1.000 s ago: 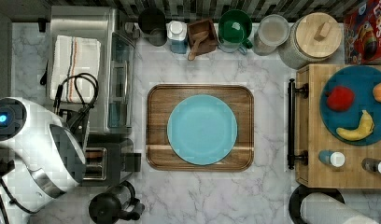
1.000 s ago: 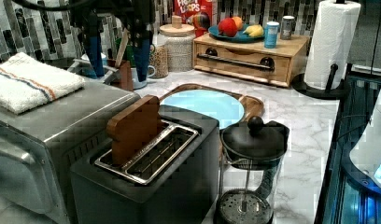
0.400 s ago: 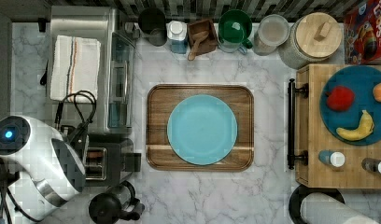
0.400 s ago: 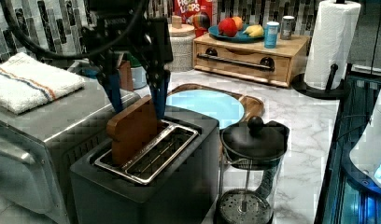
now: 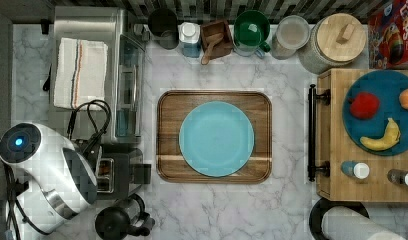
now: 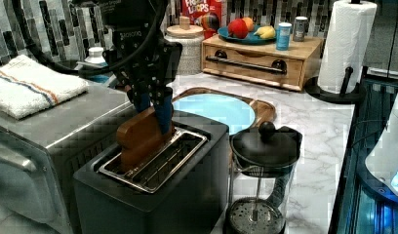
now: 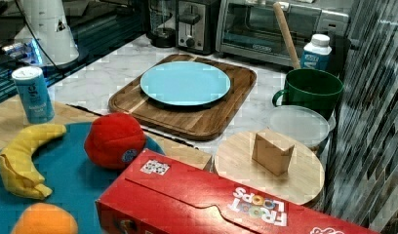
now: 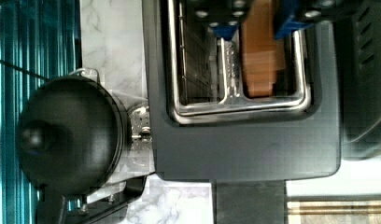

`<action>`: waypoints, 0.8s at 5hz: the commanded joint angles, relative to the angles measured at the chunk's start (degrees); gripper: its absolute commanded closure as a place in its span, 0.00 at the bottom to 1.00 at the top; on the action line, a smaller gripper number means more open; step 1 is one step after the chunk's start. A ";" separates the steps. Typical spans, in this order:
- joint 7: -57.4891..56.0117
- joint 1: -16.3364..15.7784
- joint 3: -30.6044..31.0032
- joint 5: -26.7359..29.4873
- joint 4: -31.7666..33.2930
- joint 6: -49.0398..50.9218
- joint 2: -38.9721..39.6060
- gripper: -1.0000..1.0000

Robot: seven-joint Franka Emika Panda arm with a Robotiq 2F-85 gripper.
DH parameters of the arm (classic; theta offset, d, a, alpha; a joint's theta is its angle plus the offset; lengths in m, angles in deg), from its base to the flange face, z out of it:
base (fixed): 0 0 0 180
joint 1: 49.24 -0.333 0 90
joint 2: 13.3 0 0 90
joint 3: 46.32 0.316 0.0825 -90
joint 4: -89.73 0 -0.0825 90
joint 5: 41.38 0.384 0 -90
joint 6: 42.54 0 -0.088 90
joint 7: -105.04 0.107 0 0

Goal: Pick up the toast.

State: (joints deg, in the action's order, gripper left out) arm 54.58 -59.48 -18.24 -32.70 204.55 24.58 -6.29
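Left view: gripper [image 6: 153, 108], upper-left centre of frame, blue fingers [image 6: 163, 113] lowered either side of the toast [image 6: 140, 138], which stands upright in a slot of the toaster [image 6: 153, 195]. Wrist view: toast [image 8: 262, 51] at upper right between the blue pads [image 8: 287, 28], jaws partly open, no firm contact discernible

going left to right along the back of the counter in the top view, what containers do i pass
black cup → white-capped bottle → wooden box with a spoon → green mug → clear lidded jar → wooden-lidded canister → cereal box
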 commanded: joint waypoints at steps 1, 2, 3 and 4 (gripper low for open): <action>6.07 -2.16 1.38 -2.27 -9.19 3.06 1.65 1.00; 4.61 -1.09 0.79 -4.67 -9.72 1.32 -0.05 1.00; 1.23 0.95 -0.32 -3.78 -11.45 1.10 -2.21 1.00; -2.01 2.98 -1.93 -2.97 -14.70 2.65 -3.40 1.00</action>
State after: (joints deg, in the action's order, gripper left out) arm 54.64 -58.89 -18.54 -35.41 200.96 26.40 -4.97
